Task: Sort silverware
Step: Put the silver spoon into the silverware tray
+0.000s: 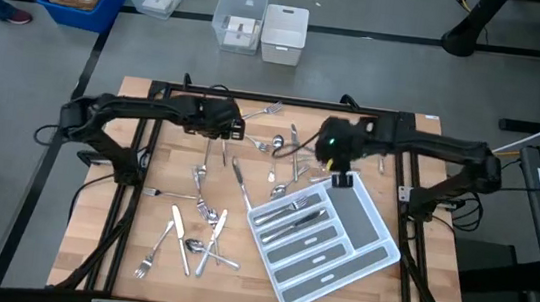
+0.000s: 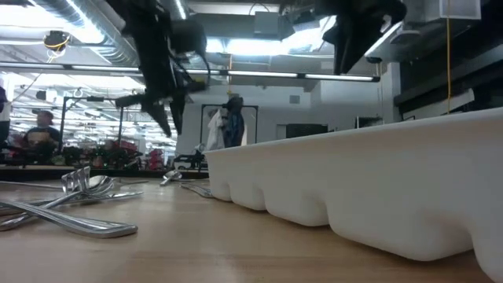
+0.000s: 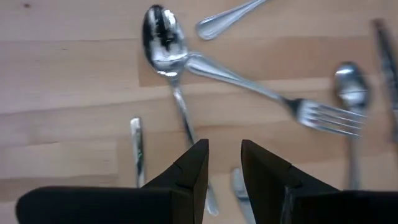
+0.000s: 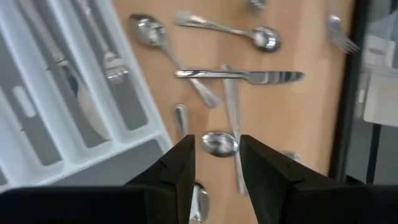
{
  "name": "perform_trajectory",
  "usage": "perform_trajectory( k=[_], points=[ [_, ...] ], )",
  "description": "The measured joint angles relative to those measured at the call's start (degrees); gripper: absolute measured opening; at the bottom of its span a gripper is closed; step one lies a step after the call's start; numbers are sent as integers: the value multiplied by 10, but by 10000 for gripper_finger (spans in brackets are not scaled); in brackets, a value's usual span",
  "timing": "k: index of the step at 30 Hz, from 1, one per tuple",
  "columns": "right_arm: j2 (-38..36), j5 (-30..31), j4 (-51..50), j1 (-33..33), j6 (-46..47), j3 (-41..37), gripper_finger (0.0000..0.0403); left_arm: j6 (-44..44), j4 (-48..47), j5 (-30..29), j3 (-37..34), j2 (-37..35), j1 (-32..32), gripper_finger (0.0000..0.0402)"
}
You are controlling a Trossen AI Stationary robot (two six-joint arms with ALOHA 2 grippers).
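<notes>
Silverware (image 1: 204,223) lies scattered across the wooden table (image 1: 129,247), a few pieces already in the grey tray (image 1: 366,244). Both grippers hang part-open and empty: left gripper (image 3: 222,163) above a spoon (image 3: 163,42), right gripper (image 4: 216,163) over a spoon bowl (image 4: 219,144). Descend squarely astride one slim, shiny handle before closing.

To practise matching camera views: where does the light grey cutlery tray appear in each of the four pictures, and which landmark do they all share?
High view: the tray lies slanted, right of the table's middle.
Low view: the tray's wall fills the right half, close up.
Left wrist view: not in it.
Right wrist view: the tray's compartments show, near a knife on the wood.
Shared landmark: the wooden table top.
</notes>
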Motion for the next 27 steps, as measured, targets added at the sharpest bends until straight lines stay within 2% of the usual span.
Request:
perform_trajectory(
  k=[12, 22, 27],
  points=[
    [-20, 0, 2, -65, 4, -1, 129, 63, 48, 47, 0, 116, 82, 85],
    [-20, 10, 4, -65, 23, -1, 129, 75, 74, 70, 1, 171, 111, 85],
    [-20, 11, 5, -65, 45, -1, 129, 113, 71, 67, 3, 185, 110, 81]
  ],
)
